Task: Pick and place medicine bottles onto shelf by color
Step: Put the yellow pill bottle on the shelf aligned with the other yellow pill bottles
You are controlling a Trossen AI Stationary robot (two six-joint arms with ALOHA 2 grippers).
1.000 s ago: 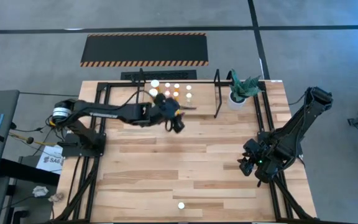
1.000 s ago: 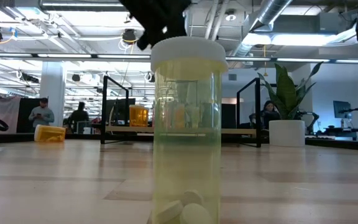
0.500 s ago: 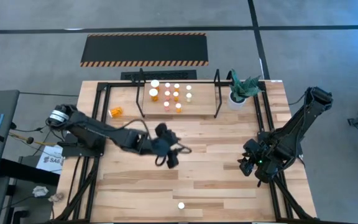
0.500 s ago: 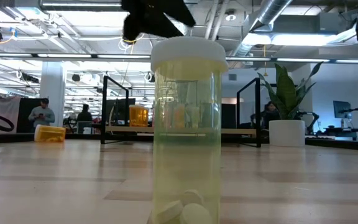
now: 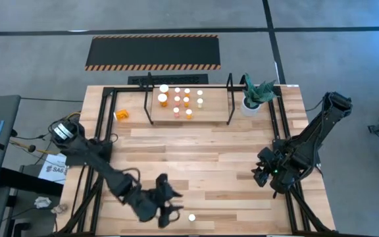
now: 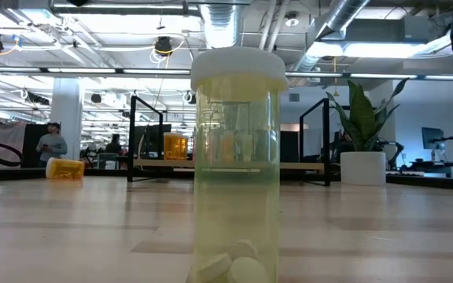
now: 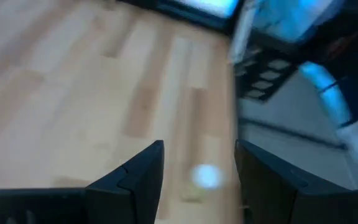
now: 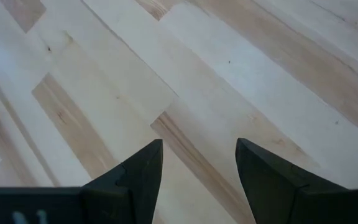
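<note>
A pale yellow medicine bottle (image 6: 237, 161) with a white cap stands upright on the wood near the table's near edge, its cap (image 5: 191, 217) showing from above. My left gripper (image 5: 171, 212) hangs open just left of it. In the left wrist view the blurred bottle (image 7: 205, 177) lies ahead between the fingers, untouched. The shelf (image 5: 189, 99) at the far side holds several small bottles standing on its floor. An orange bottle (image 5: 122, 116) lies on its side left of the shelf. My right gripper (image 5: 263, 174) waits open at the right, over bare wood (image 8: 197, 124).
A white pot with a green plant (image 5: 251, 99) stands right of the shelf. A black-and-yellow striped mat (image 5: 153, 52) lies on the floor beyond the table. Bare wood stretches between the shelf and the near edge. People sit at desks in the room behind.
My left gripper has swung from just in front of the shelf across the table toward the near edge, sinking a little, and now hangs beside the pale bottle. It has left the top of the low view. The orange bottle lying left of the shelf has rolled a little; the other bottles have kept still.
</note>
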